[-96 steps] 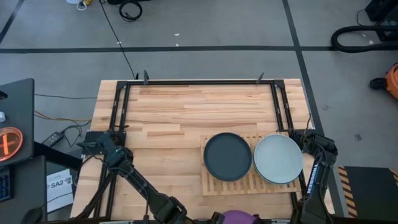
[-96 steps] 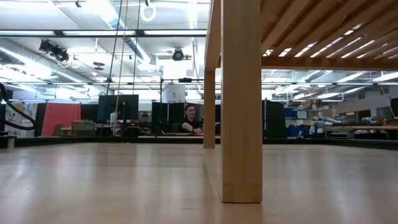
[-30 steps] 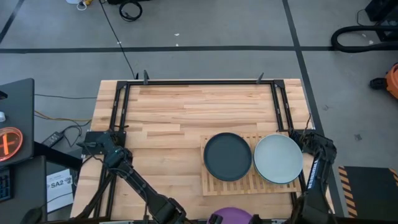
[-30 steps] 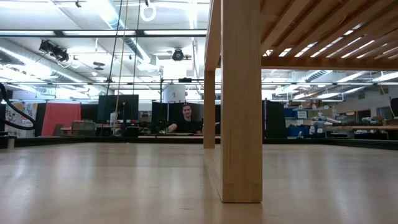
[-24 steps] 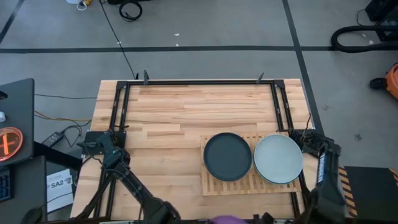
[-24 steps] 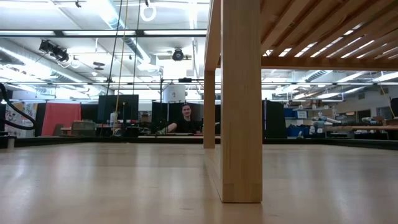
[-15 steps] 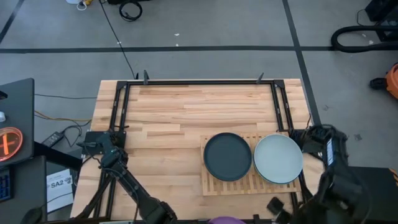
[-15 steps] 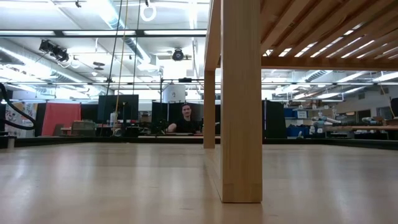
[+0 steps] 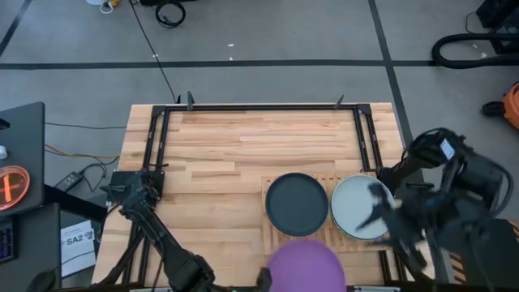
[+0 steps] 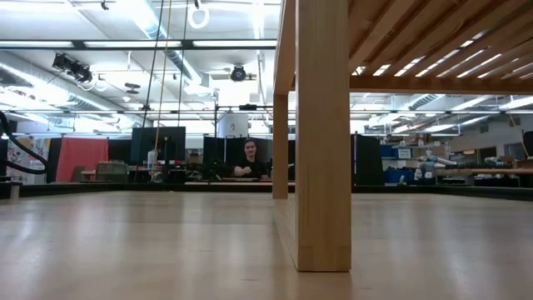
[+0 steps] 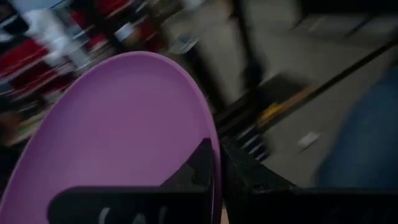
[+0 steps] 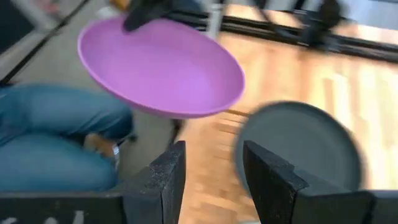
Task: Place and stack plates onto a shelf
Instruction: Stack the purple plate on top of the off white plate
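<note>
High view, left gripper [image 9: 261, 280]: at the near desk edge, pinching the purple plate [image 9: 306, 265] by its rim.
Purple plate: raised over the shelf's near edge, tilted in the right wrist view.
Desk [image 9: 227, 154]: butcher-block.
Shelf [image 9: 324, 238]: slatted, on the desk's right half.
Dark plate [image 9: 297, 204]: flat on the shelf's left half.
Pale plate [image 9: 353, 203]: just beside it, on the right half.
Right gripper [image 9: 373, 212]: fingers spread, over the pale plate, holding nothing.
</note>
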`<state>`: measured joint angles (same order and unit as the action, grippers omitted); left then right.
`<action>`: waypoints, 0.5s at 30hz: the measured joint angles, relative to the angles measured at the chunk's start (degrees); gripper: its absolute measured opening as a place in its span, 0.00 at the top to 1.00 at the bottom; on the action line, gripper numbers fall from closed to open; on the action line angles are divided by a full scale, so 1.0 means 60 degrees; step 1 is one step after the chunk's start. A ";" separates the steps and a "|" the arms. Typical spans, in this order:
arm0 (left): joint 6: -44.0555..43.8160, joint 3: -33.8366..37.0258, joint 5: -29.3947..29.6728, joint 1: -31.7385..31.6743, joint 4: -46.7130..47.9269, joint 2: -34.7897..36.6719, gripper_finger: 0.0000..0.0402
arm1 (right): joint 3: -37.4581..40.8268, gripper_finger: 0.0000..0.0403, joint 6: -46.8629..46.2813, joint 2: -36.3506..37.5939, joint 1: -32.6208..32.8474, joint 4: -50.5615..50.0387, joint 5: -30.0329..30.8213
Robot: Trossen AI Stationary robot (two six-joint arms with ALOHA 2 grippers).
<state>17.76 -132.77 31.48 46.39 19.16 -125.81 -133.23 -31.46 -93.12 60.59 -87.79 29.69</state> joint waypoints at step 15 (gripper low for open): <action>-0.1106 -0.0007 0.3073 -0.1265 0.3786 0.0020 0.95 | 0.1777 0.59 -0.3561 0.2178 -0.2392 -0.0307 0.2735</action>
<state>11.12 -132.81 49.91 38.80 41.88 -125.69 -122.57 -52.83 -80.05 46.23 -89.63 46.10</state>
